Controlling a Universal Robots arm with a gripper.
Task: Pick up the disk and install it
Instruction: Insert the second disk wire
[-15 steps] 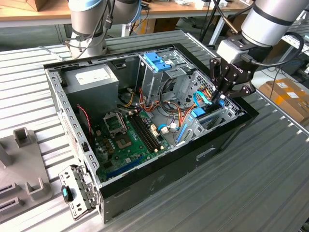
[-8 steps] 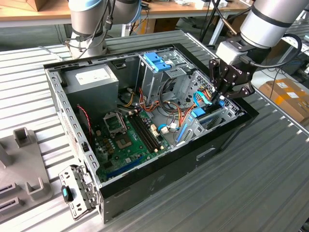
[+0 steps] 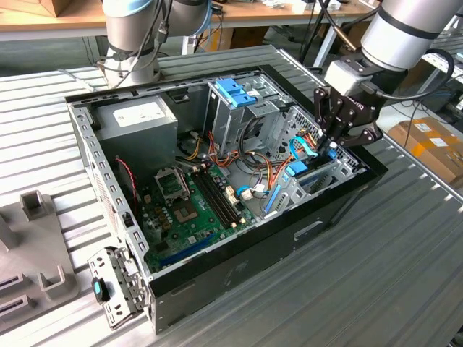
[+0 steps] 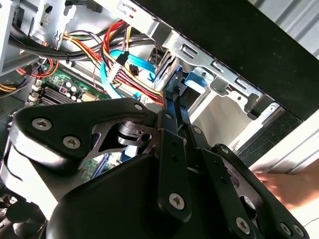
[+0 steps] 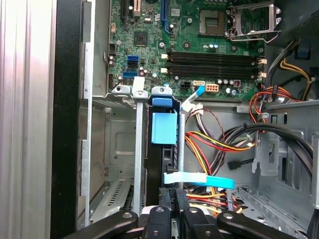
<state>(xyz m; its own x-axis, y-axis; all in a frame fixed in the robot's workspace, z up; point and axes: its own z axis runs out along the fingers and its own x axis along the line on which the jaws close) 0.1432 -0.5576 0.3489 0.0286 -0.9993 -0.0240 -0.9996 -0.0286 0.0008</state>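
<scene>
Gripper (image 3: 334,142) clenched on disk (image 5: 163,149), edge-down in bay (image 5: 107,144) slot. Risk: rail jams against slot wall; cables (image 5: 219,144) just beside could snag.

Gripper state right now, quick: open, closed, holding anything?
Gripper: closed on the disk, which stands on edge in the drive cage of the open computer case.
</scene>
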